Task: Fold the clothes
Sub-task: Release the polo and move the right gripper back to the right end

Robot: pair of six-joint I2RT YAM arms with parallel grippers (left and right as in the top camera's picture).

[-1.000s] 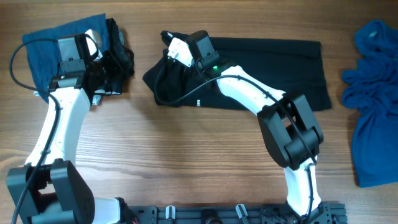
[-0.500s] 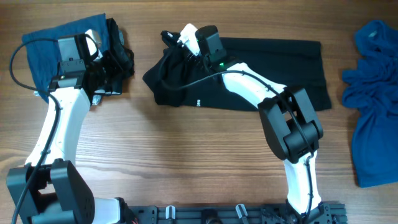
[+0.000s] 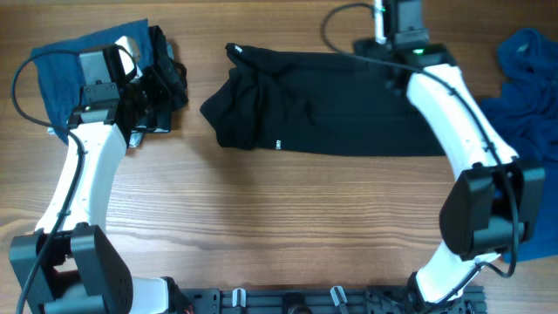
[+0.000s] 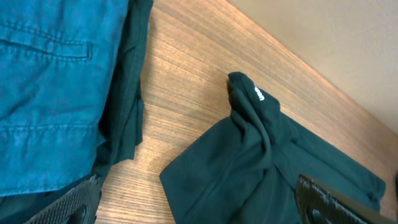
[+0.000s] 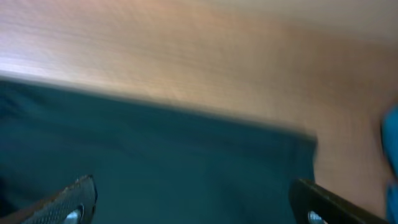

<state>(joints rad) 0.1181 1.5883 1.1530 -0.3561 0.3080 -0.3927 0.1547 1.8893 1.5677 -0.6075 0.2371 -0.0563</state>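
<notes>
Folding looks about half done on the black shirt (image 3: 349,105). It lies as a long band across the middle of the worktop (image 3: 261,218), with its left end doubled over into a rumpled flap and the small white logo (image 3: 277,144) at the near edge.

The right tool (image 5: 199,205) hangs over the shirt's far right corner with its fingers spread wide and nothing between them, so it is released. That view is blurred and shows little more. The left tool (image 4: 199,208) is also released, hovering above a blue folded piece (image 3: 65,74) and a dark garment (image 3: 170,74) at the left, well apart from the shirt.

The next move probably calls for a pinch on the right hem, low enough to catch every layer. That end would then be carried leftward over the band, with the bunched flap smoothed first if a neat square is wanted. A crumpled blue heap (image 3: 523,139) waits at the right edge.

The worktop is brown wood grain, matte and bare between the garments. Beyond its far edge is a plain pale wall (image 4: 336,37).
</notes>
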